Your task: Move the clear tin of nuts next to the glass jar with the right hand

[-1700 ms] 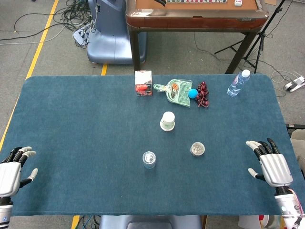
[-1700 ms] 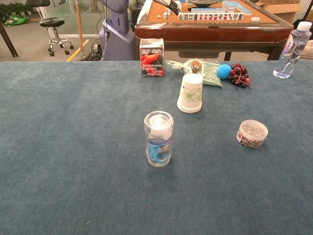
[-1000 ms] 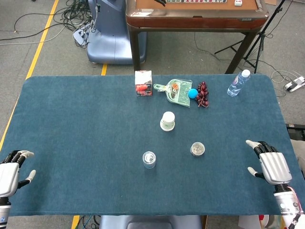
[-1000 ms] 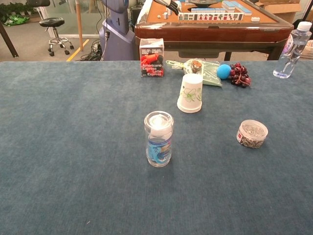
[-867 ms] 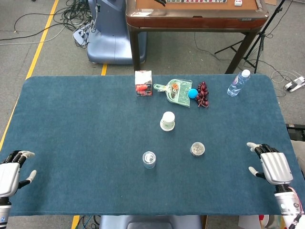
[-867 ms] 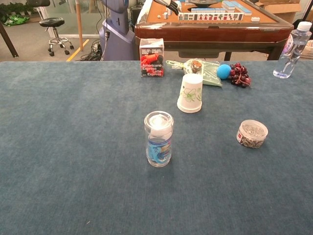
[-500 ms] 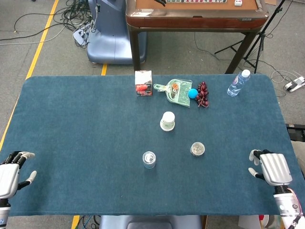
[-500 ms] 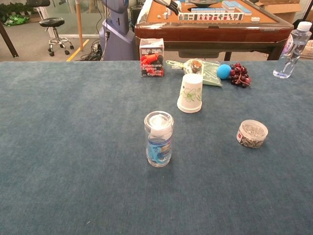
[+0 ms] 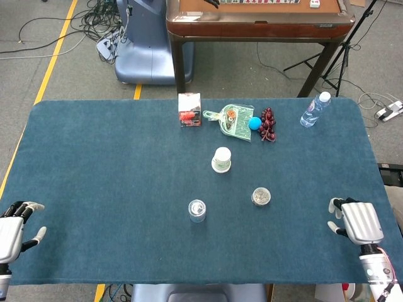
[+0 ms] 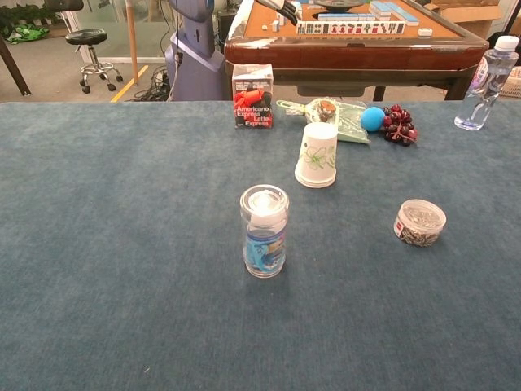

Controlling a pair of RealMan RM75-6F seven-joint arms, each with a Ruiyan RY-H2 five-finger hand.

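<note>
The clear tin of nuts (image 9: pixel 261 196) (image 10: pixel 420 222) sits on the blue table cloth, right of centre. The glass jar (image 9: pixel 197 210) (image 10: pixel 264 230) with a blue label stands upright to the tin's left, well apart from it. My right hand (image 9: pixel 357 222) hovers at the table's right front edge, far to the right of the tin, holding nothing, its fingers pointing left and looking short. At the left front corner my left hand (image 9: pixel 12 229) is empty with its fingers apart. Neither hand shows in the chest view.
An upturned paper cup (image 9: pixel 221 159) stands behind the jar and tin. Along the far edge are a small coffee box (image 9: pixel 189 109), a snack bag (image 9: pixel 232 121), a blue ball (image 9: pixel 254 123), grapes (image 9: pixel 269 124) and a water bottle (image 9: pixel 315 109).
Both hands have stayed near the front table edge. The right hand's fingers now look shorter than before. The tin and the jar have not moved.
</note>
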